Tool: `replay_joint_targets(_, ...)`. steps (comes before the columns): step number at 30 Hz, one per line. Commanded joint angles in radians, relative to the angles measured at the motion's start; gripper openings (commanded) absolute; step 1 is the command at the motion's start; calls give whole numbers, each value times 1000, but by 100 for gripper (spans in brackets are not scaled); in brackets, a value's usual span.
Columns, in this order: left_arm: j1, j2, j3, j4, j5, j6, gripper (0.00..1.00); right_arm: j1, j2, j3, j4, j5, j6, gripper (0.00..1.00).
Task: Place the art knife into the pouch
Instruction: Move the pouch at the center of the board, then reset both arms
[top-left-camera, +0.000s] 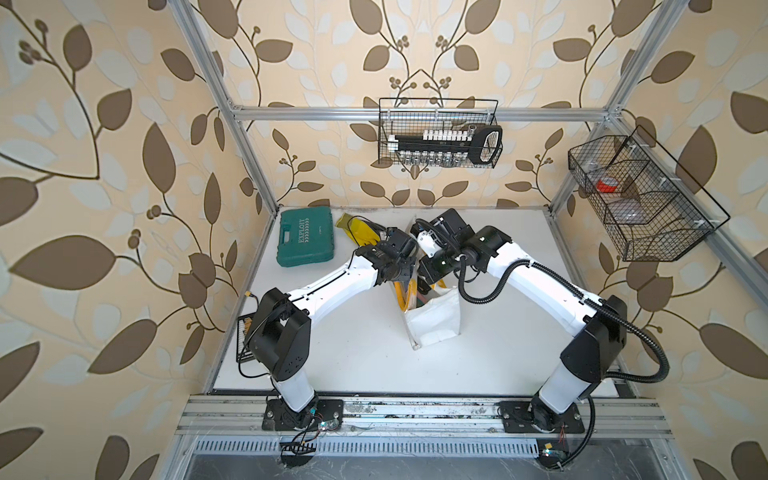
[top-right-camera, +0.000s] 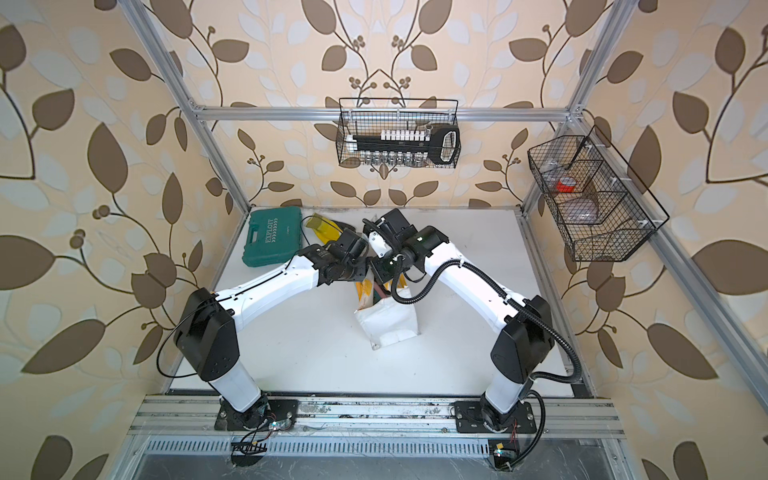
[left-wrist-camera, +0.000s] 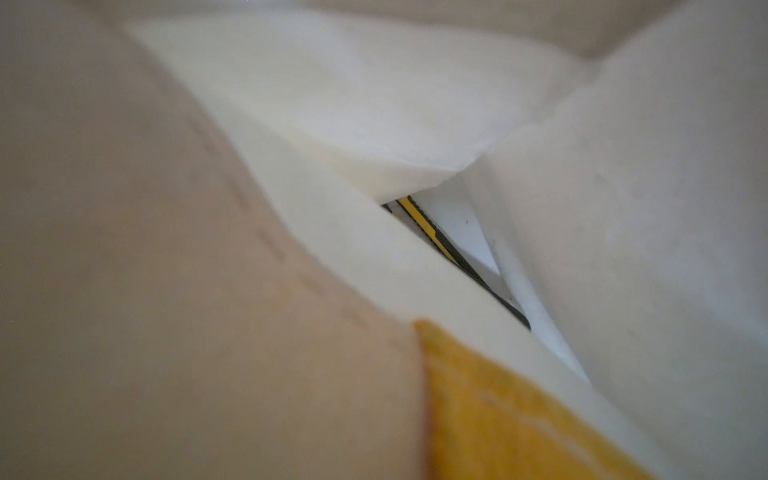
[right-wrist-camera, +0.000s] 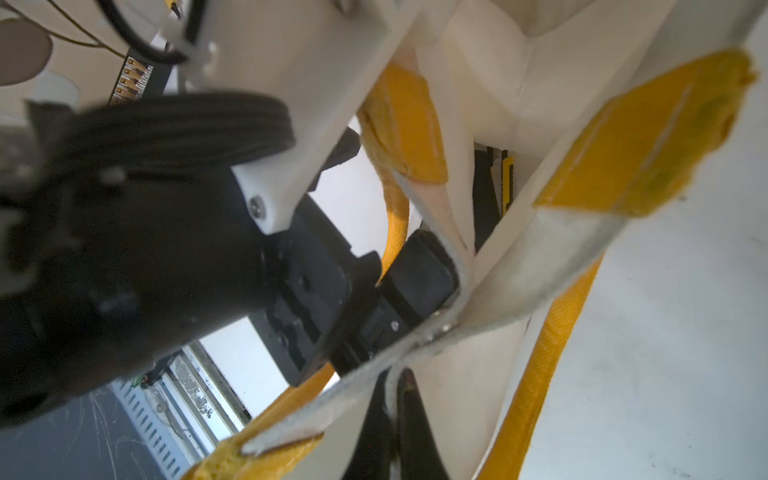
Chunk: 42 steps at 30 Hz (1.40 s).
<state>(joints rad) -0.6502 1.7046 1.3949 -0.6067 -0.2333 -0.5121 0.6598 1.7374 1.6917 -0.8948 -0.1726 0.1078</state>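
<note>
Seen from above, a white pouch (top-left-camera: 436, 320) sits mid-frame on the table (top-left-camera: 353, 353), with both arms meeting over its mouth. In the right wrist view, at lower centre, the right gripper (right-wrist-camera: 392, 411) is pinched tight on the pouch rim. The left gripper (right-wrist-camera: 370, 286), mid-frame, has its jaws spread apart at the opening. The yellow-and-black art knife (left-wrist-camera: 432, 237) lies deep inside the pouch, at the centre of the left wrist view.

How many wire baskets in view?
2. One wire basket hangs on the back rail, holding a socket set; the second basket hangs on the side rail at the robot's right. None appear hidden.
</note>
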Motion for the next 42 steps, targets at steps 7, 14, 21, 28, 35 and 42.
replay_joint_targets(7, 30, 33, 116, 27, 28, 68, 93, -66, 90, 134, 66, -39, -27, 0)
replay_joint_targets(14, 83, -43, 45, 25, 8, 95, 94, -75, 14, 81, 66, -12, -35, 36)
replay_joint_targets(21, 100, -165, 25, -33, -56, 151, 95, -75, -72, 142, 12, 71, -54, 58)
replay_joint_targets(28, 197, -385, -158, -15, -48, 206, 99, -204, -246, -33, 33, 182, -15, 79)
replay_joint_targets(35, 273, -552, -391, 76, -201, 214, 99, -600, -499, -506, 238, 341, 191, 84)
replay_joint_targets(42, 277, -576, -652, 311, -465, 264, 99, -700, -530, -857, 509, 532, 155, 85)
